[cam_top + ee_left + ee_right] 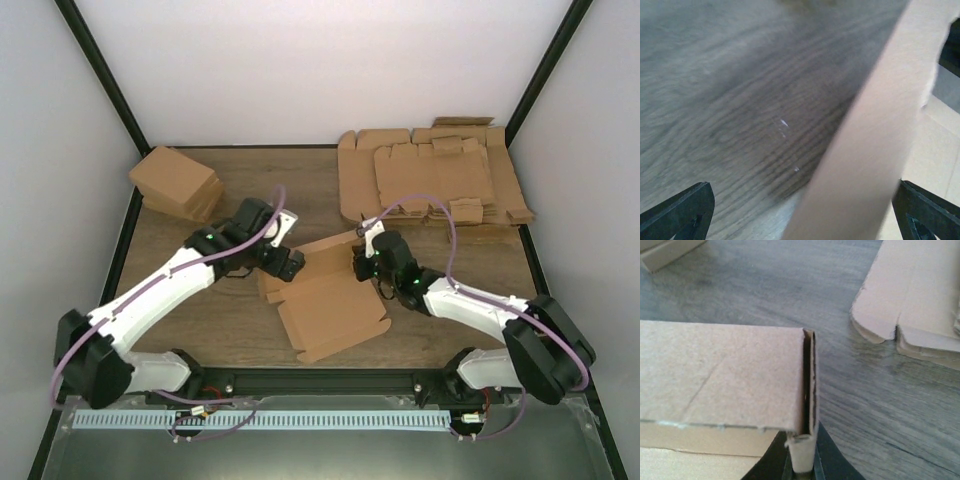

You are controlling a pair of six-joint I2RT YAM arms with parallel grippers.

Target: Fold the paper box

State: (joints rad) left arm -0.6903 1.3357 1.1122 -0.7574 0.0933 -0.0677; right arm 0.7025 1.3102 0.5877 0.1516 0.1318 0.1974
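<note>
Above the table (pixel 200 330), the left gripper (pixel 292 266) stands wide open, gripping nothing. The paper box (pixel 325 305) lies between the arms, only partly folded. The right gripper (pixel 361 264) pinches one raised side wall tight. More flaps look left to fold.

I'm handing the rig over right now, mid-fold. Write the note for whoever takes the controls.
Left hand: open at the left side of the paper box. A raised panel runs between its fingers, not gripped.
Right hand: shut on a doubled cardboard edge at the box's far right side.
Box: mid-table between both arms, main panel lying flat.
Done: one side folded up and pinched.
Left: the remaining flaps and the closing; the box is far from formed.
</note>
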